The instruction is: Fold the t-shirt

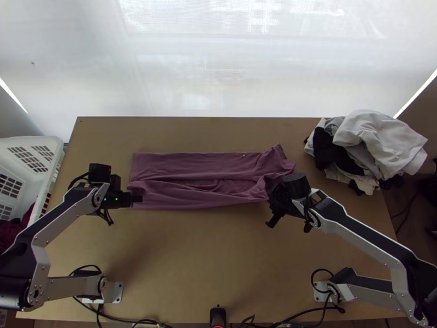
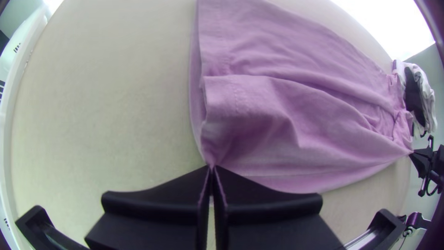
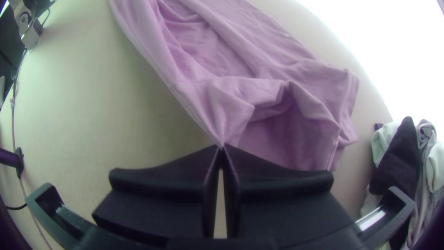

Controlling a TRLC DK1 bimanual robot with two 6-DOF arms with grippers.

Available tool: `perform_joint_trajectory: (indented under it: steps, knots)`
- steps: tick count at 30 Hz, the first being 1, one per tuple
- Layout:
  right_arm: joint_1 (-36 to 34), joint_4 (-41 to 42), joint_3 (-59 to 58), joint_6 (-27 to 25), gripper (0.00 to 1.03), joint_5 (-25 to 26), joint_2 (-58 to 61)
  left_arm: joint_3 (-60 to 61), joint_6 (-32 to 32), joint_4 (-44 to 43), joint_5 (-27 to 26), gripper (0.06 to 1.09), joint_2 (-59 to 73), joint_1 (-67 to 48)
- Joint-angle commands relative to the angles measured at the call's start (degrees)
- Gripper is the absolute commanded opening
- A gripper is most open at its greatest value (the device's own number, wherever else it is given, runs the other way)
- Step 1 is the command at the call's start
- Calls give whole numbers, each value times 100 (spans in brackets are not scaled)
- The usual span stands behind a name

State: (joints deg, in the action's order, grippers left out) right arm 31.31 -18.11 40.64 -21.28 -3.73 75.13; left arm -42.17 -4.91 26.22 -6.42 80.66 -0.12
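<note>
- Counter (image 1: 207, 262): light wood, runs beneath the whole scene; both arm bases at its near edge.
- T-shirt (image 1: 191, 164): mauve, near the middle of the counter; laid out as a long, narrow folded strip, left to right; ridges along its length, right end rumpled and bunched.
- Clothes pile (image 1: 382, 139): white, grey and black; heaped at the far right corner of the counter, apart from the shirt.
- White basket (image 1: 54, 145): just beside the counter's left edge; dark red cloth inside.
- Left gripper (image 1: 137, 200): fingers clenched on the shirt's near left corner.
- Right gripper (image 1: 275, 198): fingers pinching its near edge, toward the right end.
</note>
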Motion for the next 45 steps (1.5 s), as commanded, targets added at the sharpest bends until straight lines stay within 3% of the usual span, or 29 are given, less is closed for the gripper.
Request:
perform_joint_trajectory:
  steps: [1,7,15,26,33,45]
  knots:
    - [-37,-88,14,1,3,-5,-95,7,25,94,17,9,-147,91]
    - [-125,-580,225,1,3,-5,-315,-89,42,287,17,9,-464,188]
    - [-310,-597,866,-43,3,-5,-25,-845,-72,542,0,9,-323,214]
    - [-652,88,1754,-377,3,-5,994,-1900,-160,490,9,9,415,284]
    - [-837,115,2501,-509,3,-5,1821,-2418,-133,481,17,9,969,399]
    - [-934,115,3644,-702,3,-5,3060,-2418,-125,771,9,9,1057,469]
